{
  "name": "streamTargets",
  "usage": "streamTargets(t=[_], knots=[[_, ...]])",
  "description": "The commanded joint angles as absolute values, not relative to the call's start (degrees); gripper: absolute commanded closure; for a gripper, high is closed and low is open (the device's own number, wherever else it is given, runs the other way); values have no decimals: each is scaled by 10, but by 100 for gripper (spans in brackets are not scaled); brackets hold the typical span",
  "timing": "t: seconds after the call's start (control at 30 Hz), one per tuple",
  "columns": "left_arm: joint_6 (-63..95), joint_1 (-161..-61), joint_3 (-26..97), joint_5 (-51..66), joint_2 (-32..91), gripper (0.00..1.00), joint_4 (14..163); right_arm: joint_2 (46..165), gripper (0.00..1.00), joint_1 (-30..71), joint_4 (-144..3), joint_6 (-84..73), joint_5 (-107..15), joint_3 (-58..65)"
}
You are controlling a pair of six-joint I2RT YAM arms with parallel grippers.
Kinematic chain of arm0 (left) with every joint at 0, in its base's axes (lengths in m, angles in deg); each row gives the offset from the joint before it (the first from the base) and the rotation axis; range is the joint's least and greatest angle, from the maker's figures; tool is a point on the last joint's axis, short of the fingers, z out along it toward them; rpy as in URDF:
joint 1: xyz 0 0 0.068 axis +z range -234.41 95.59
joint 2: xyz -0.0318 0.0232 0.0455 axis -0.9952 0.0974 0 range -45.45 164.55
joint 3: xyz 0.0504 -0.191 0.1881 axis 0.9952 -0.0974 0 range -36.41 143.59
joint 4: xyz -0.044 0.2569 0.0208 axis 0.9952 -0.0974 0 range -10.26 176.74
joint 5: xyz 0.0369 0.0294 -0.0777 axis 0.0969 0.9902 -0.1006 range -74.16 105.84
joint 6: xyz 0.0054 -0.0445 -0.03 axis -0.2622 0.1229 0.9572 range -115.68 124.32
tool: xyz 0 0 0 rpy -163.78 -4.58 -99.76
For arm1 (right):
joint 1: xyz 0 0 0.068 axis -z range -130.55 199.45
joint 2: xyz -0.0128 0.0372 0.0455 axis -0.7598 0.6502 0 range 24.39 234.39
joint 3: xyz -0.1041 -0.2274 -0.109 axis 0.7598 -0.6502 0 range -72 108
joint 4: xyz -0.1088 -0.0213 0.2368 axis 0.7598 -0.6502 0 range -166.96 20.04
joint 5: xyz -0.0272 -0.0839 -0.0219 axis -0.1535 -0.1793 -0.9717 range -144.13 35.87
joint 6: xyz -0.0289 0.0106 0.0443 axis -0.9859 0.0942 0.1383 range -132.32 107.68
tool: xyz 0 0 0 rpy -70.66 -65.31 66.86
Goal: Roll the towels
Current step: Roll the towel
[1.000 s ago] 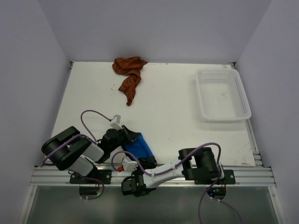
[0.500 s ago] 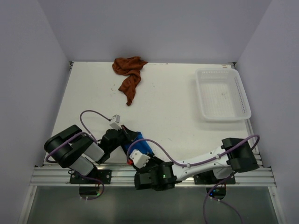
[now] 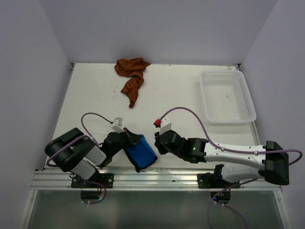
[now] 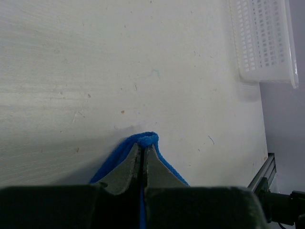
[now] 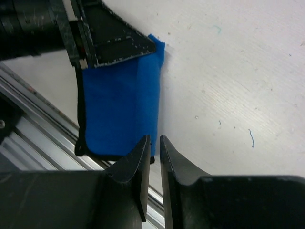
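Observation:
The bright blue towel (image 3: 141, 153) hangs folded at the table's front edge, left of centre. My left gripper (image 3: 129, 142) is shut on its upper edge; in the left wrist view the jaws (image 4: 143, 146) pinch a blue fold (image 4: 148, 139). My right gripper (image 3: 157, 142) is just right of the towel, apart from it. In the right wrist view its jaws (image 5: 154, 139) stand almost together with a narrow empty gap, next to the towel's (image 5: 119, 109) lower right corner. The rust-brown towel (image 3: 132, 81) lies crumpled at the back of the table.
A white mesh basket (image 3: 204, 98) stands at the right back, also in the left wrist view (image 4: 263, 45). The aluminium rail (image 3: 167, 177) runs along the front edge, under the blue towel. Walls close in the table on three sides.
My right arm swung from below the front rail up onto the table, ending right of the blue towel. The towel now hangs flatter from my left gripper, which stayed in place.

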State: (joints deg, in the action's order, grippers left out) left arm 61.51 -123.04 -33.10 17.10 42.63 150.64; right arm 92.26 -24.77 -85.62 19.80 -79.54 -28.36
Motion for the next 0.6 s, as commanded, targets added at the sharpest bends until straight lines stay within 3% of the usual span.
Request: streamTargets(t=[0.0, 0.33, 0.57], knots=[[586, -1225, -349, 177, 424, 100, 1557, 934, 83, -201, -773, 224, -706, -284], [585, -1225, -362, 170, 421, 100, 1579, 1026, 89, -143, -687, 290, -628, -297], [579, -1226, -363, 162, 423, 100, 1585, 1074, 78, -142, -670, 299, -627, -288]])
